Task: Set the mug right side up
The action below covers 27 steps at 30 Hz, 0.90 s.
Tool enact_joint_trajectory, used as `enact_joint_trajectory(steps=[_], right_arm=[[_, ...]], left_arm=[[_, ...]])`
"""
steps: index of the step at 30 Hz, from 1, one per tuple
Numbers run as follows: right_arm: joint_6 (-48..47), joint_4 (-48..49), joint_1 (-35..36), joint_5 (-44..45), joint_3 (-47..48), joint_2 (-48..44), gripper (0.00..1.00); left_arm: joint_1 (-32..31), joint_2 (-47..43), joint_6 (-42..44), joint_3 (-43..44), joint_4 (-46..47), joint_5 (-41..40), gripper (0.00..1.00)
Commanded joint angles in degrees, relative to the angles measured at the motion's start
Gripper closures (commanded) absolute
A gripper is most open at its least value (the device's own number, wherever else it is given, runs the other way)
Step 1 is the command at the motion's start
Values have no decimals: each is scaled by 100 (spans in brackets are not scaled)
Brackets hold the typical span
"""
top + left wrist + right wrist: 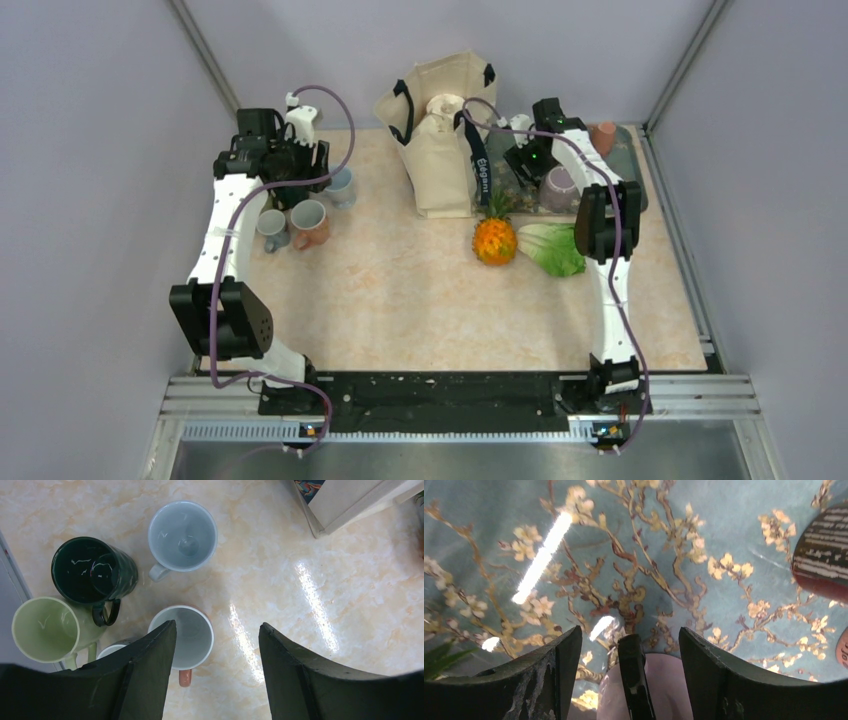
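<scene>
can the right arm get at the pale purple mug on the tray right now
Probably yes: the open right gripper is low beside the mug, at its handle, on the flowered tray, with nothing visible between them.

1. The white-and-black left arm [225, 235] rises from its base and reaches toward the far left, wrist pointing down.
2. Its black two-finger left gripper [217, 630] hangs with jaws apart.
3. The white-and-black right arm [605, 240] stretches to the far right, wrist bent down.
4. Its black two-finger right gripper [629, 630] holds its jaws spread wide.
</scene>
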Motion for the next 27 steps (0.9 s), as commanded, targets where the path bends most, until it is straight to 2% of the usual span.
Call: enact_joint_trajectory(steps=[1, 7, 9, 13, 17, 20, 27], right_arm=[[-257, -423, -2, 615, 191, -222, 29], [-489, -749, 32, 737, 157, -361, 31], [-575, -769, 50, 920, 114, -356, 36], [-683, -773, 58, 1287, 31, -262, 60], [-779, -797, 54, 1280, -90, -331, 78], [-822, -793, 53, 1136, -101, -452, 100], [-588, -544, 56, 1010, 20, -846, 100]], left_arm=[[2, -12, 82, 150, 50, 92, 33], [6, 1, 54, 244, 19, 145, 33], [2, -6, 54, 292, 3, 140, 33], [1, -7, 59, 325, -7, 143, 33], [2, -10, 65, 300, -16, 137, 33], [8, -8, 75, 299, -11, 114, 33], [4, -32, 53, 317, -20, 148, 33]])
